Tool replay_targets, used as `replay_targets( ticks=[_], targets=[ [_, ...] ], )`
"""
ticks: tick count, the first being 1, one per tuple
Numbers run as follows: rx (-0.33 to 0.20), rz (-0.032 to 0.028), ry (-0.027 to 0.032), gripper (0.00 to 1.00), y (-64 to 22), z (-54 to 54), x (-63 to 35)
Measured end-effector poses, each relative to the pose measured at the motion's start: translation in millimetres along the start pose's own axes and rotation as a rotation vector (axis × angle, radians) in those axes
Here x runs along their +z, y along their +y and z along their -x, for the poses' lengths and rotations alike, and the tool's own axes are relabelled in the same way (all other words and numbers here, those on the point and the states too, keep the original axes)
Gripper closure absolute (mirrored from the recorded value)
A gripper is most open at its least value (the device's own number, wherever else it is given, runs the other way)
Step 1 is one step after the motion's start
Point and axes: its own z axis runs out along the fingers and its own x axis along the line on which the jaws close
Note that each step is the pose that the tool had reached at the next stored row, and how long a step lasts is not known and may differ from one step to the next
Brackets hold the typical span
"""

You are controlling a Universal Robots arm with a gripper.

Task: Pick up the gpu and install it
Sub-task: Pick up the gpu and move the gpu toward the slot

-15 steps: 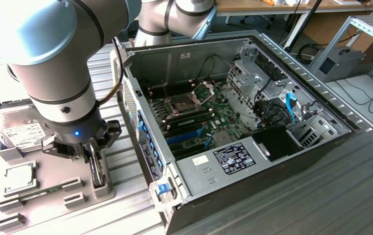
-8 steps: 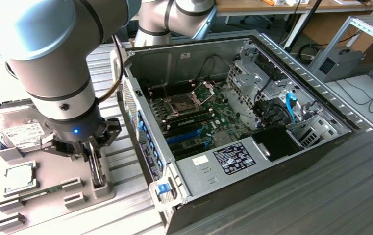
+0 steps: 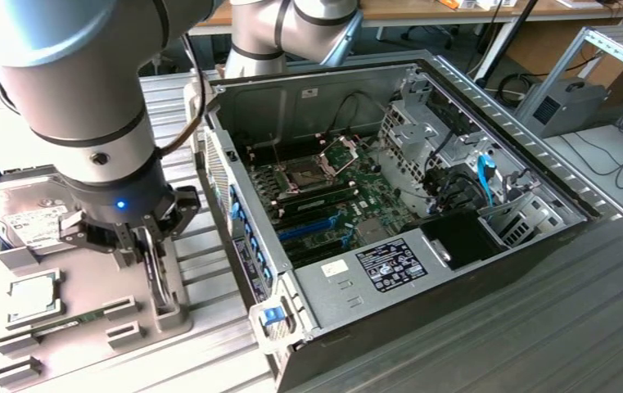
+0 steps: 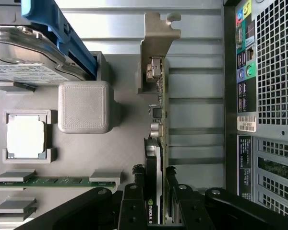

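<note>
The fingers (image 4: 133,203) clench the gpu (image 4: 159,120) across its cooler, at nine o'clock from the case (image 3: 289,106); stiff, light but fragile, it likely wants gentle pressure

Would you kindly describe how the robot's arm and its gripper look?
The arm is made of thick silver-grey tubes with black joint bands; a black cable runs along it. A small blue light glows on its dark wrist. The gripper is black, with bolted linkage fingers.
</note>
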Motion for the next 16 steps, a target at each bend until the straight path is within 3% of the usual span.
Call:
replay_targets(
  ticks=[7,11,16],
  targets=[
    [0.0,0.0001,-0.0001,0.73,2.1,0.8,-25.9],
    [0.0,0.0,0.0,0.73,4.9,1.6,-55.8],
    [0.0,0.0,0.0,0.73,6.6,2.0,-71.9]
  ],
)
